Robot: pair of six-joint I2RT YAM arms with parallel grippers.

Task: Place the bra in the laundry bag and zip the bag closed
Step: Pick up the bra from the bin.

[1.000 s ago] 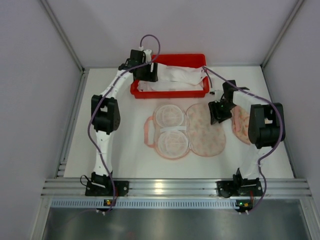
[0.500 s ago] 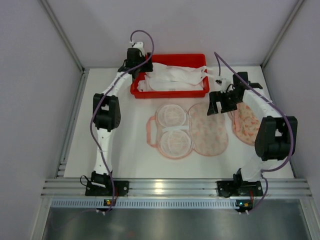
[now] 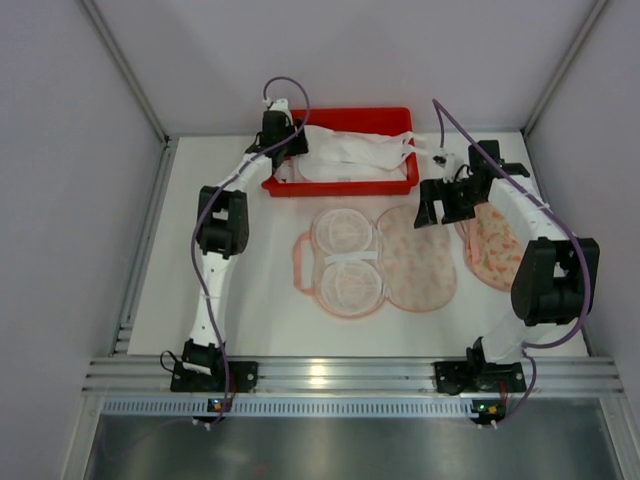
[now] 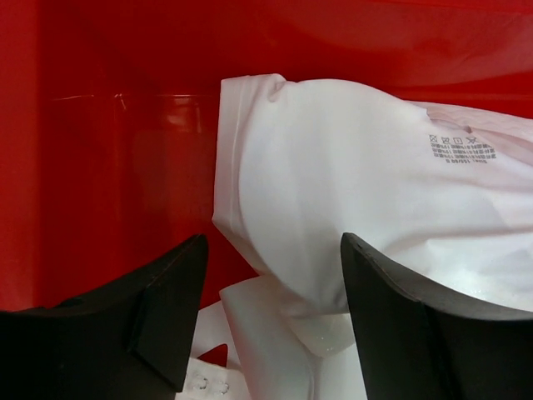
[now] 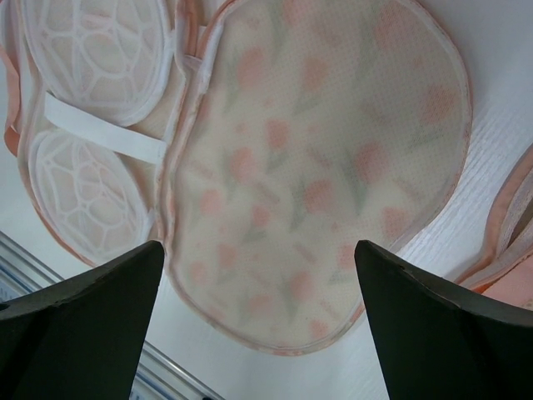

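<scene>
The white bra (image 3: 350,155) lies bunched in the red tray (image 3: 340,187) at the back. My left gripper (image 3: 283,155) is at the tray's left end. In the left wrist view it (image 4: 273,242) is open, with its fingers straddling a fold of the bra (image 4: 358,192) and the tray wall (image 4: 125,167) to the left. The pink floral laundry bag (image 3: 380,260) lies unzipped and spread flat in mid-table. My right gripper (image 3: 437,213) hovers open above the bag's back right edge. In the right wrist view it (image 5: 258,246) is empty over the floral half (image 5: 316,167).
A second pink floral bag (image 3: 492,248) lies at the right under my right arm, and its edge shows in the right wrist view (image 5: 508,250). White mesh cups (image 5: 92,50) fill the open bag's left half. Side walls and a metal rail bound the table.
My left gripper has shifted at the tray's left end and now sits low over the bra. My right arm has swung its elbow out to the right, with the gripper moving slightly toward the back.
</scene>
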